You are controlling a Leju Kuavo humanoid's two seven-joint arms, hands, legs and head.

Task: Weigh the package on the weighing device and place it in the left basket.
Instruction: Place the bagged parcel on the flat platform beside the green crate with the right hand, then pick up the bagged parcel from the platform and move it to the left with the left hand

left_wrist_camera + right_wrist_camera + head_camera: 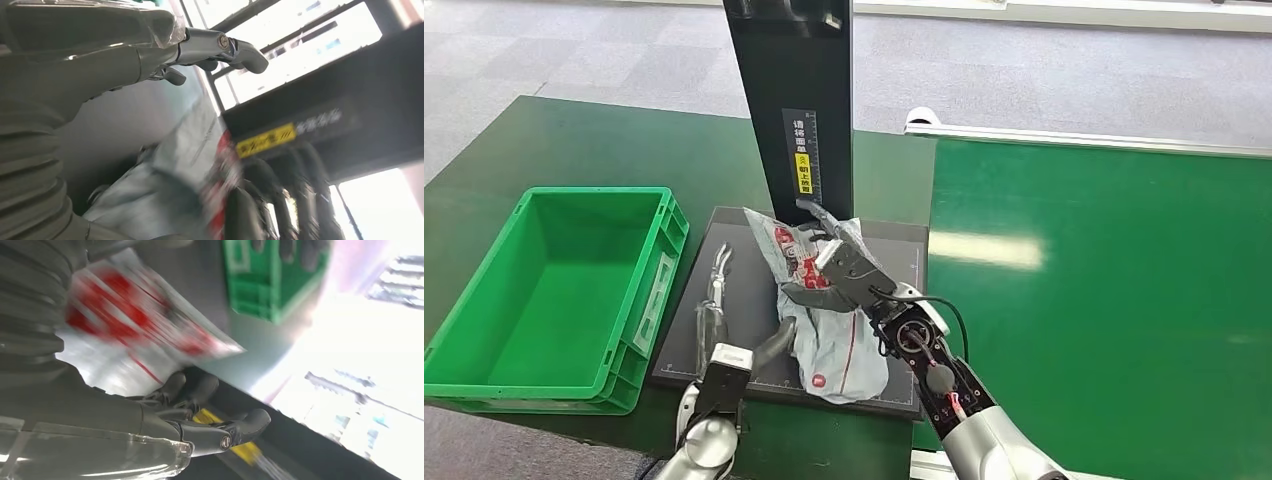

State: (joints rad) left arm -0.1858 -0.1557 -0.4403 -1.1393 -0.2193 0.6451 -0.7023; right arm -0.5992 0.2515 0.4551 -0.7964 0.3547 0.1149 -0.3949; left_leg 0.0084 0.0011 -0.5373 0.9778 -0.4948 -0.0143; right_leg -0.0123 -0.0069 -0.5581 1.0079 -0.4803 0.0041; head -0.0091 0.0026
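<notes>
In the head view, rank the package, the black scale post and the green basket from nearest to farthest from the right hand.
1. Package: on the scale, directly under the right hand, which is on it.
2. Post: upright just beyond the fingertips.
3. Basket: farthest, off to the left past the scale's edge.

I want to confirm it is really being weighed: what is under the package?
The package lies on the dark weighing platform, with the right hand on top. The platform beneath it is covered.
</notes>
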